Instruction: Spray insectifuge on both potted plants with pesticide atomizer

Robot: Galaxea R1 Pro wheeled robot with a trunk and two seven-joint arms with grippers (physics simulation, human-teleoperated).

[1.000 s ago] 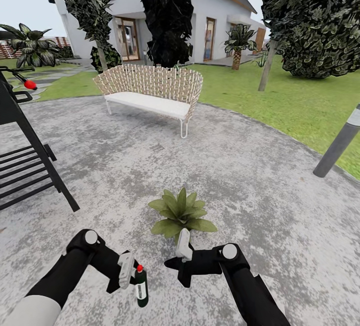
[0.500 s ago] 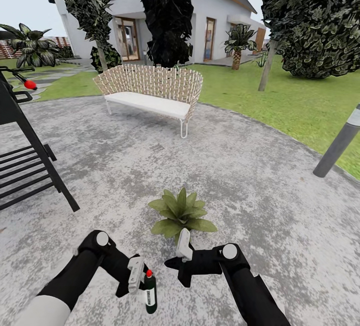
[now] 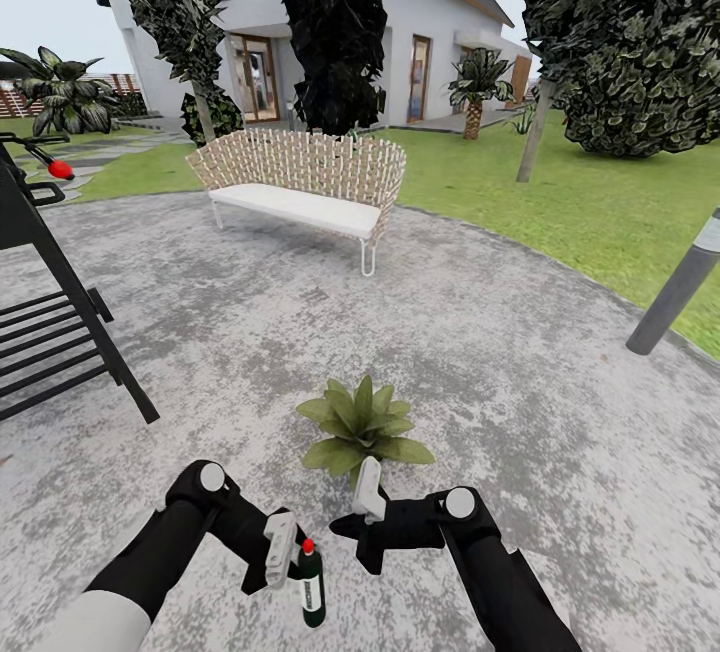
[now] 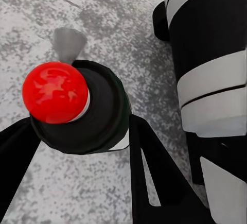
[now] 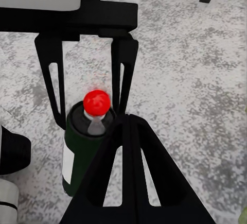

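Nearest, the left gripper has its fingers clamped on the slim dark red-capped pesticide atomizer, held upright above the grey stone patio. Beside it, the right gripper shows its black fingers together. Beyond sits a low green-leaved potted plant; farther off, a woven white bench.

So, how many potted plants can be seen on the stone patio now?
1. The potted plant sits on the grey patio just ahead of the right tool, in front of the white bench. A second one may be out of frame.
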